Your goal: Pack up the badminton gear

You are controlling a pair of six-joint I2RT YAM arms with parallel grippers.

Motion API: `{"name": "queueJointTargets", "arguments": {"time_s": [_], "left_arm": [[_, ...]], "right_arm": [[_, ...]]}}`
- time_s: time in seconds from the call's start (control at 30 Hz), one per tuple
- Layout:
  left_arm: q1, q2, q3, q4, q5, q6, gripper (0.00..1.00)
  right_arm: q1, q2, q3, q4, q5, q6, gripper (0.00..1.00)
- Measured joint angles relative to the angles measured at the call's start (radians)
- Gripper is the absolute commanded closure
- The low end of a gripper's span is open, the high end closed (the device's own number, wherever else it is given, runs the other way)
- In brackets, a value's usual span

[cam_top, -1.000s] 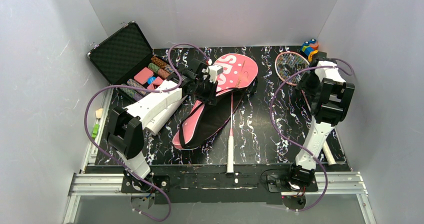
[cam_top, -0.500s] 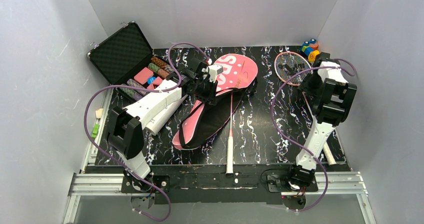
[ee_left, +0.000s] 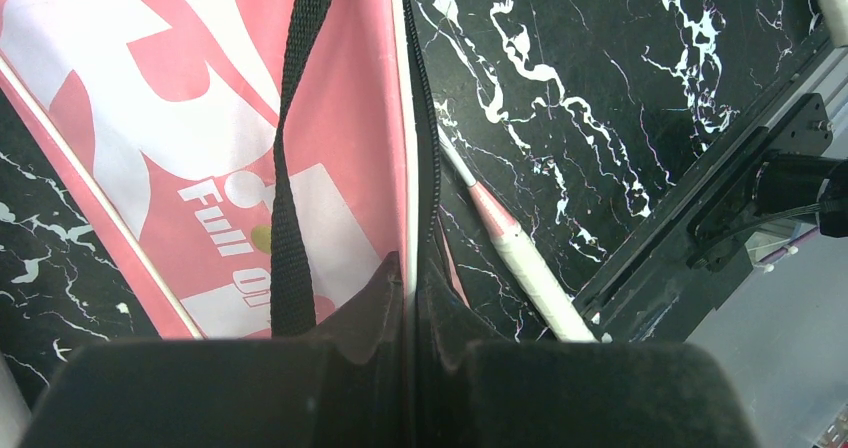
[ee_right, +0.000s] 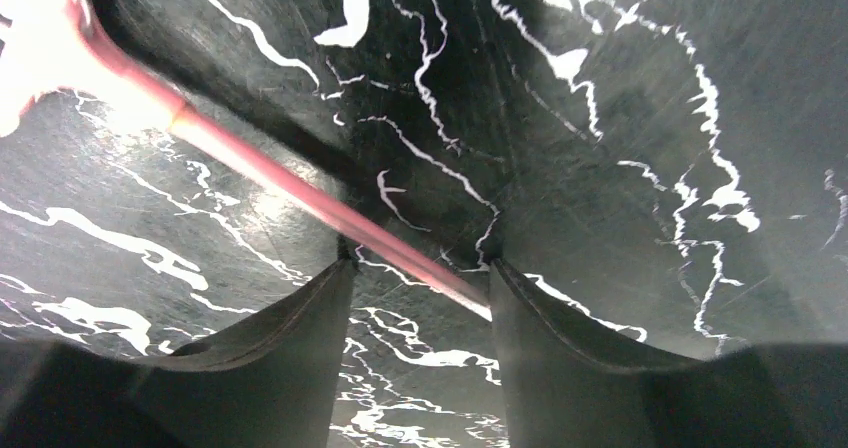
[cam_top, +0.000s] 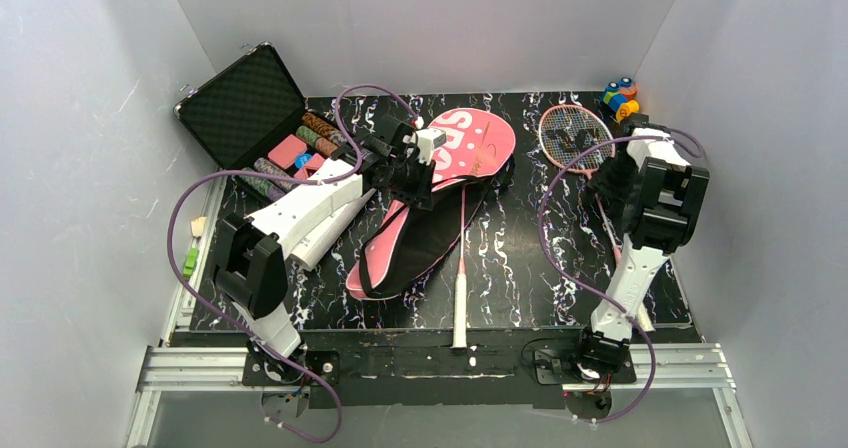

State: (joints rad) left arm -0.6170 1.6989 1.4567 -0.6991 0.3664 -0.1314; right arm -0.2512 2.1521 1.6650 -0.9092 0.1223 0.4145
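Note:
The pink "SPORT" cover (cam_top: 470,143) lies mid-table with its black strap (ee_left: 290,168) across it. One racket lies in it, its white handle (cam_top: 460,303) sticking out toward the near edge; the handle also shows in the left wrist view (ee_left: 525,263). My left gripper (cam_top: 413,176) is shut on the cover's zip edge (ee_left: 410,168). The second pink racket (cam_top: 570,136) lies at the right. My right gripper (cam_top: 607,173) is open, low over the table, and the racket's pink shaft (ee_right: 270,173) crosses between its fingertips. A long white tube (cam_top: 322,238) lies under my left arm. No shuttlecocks show.
An open black case of poker chips (cam_top: 250,108) stands at the back left. A small multicoloured toy (cam_top: 620,96) sits at the back right corner. White walls close in on three sides. A metal rail (cam_top: 450,363) runs along the near edge.
My right gripper has shifted slightly left, and the second racket's head has swung left toward the cover. The left arm and the cover have not moved.

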Motion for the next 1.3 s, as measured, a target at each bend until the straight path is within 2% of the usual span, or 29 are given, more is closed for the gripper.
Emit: {"name": "queueJointTargets", "arguments": {"time_s": [0.1, 0.2, 0.47, 0.63, 0.87, 1.3], "left_arm": [[0.000, 0.000, 0.004, -0.002, 0.001, 0.000, 1.00], [0.000, 0.000, 0.007, -0.003, 0.001, 0.000, 1.00], [0.000, -0.008, 0.007, -0.005, 0.000, 0.000, 1.00], [0.000, -0.035, 0.007, -0.005, -0.006, 0.001, 1.00], [0.004, -0.064, -0.010, -0.005, -0.016, 0.005, 1.00], [0.010, -0.069, -0.065, 0.017, -0.036, 0.019, 1.00]], "right_arm": [[0.021, -0.019, -0.033, 0.015, -0.008, 0.016, 0.45], [0.053, -0.040, -0.067, 0.028, 0.000, 0.024, 0.55], [0.267, -0.100, -0.158, 0.039, 0.040, 0.047, 0.69], [0.363, -0.100, -0.158, 0.036, 0.045, 0.056, 0.73], [0.394, -0.076, -0.115, 0.023, 0.046, 0.043, 0.99], [0.422, -0.068, -0.090, 0.037, 0.032, 0.056, 0.99]]}}
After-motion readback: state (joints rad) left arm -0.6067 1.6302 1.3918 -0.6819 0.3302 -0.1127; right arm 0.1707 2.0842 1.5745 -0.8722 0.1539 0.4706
